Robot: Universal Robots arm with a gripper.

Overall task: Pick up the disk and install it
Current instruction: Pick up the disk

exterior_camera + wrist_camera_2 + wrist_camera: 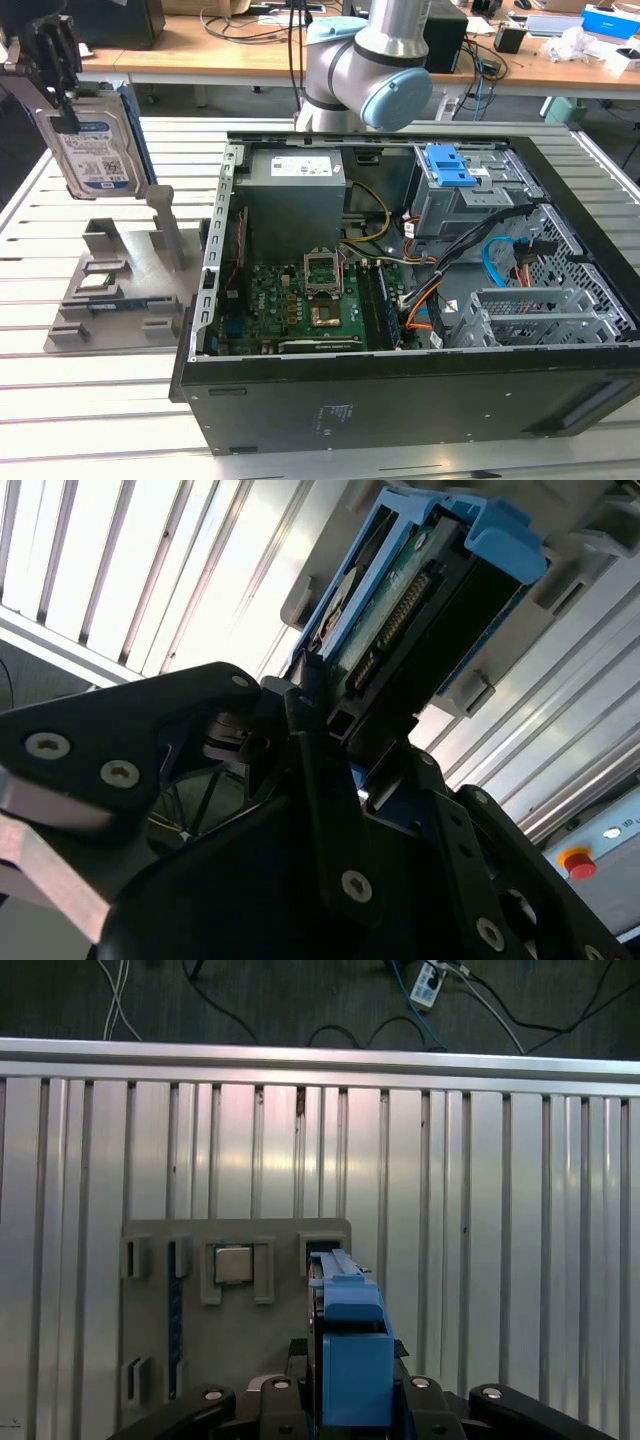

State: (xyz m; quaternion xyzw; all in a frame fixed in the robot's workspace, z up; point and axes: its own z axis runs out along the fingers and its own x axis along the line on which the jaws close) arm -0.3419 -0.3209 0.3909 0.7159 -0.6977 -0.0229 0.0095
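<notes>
The disk (95, 145), a silver drive with a white-and-blue label in a blue carrier rail, hangs upright in the air at the exterior view's far left. My gripper (60, 95) is shut on its top end, above the grey holder stand (125, 275). The second wrist view looks along the disk (400, 610) at its connector edge, with the black fingers (310, 730) clamped on its sides. In the first wrist view the disk's blue carrier edge (350, 1330) rises between the gripper's black links, over the grey stand (160, 1340).
The open computer case (300, 420) lies to the exterior view's right of the stand, with a drive bay and blue latch (452, 165) at its far side and a metal cage (530, 315) nearer. A processor chip (235, 1263) rests in the stand. Slatted metal table (90, 420) beneath.
</notes>
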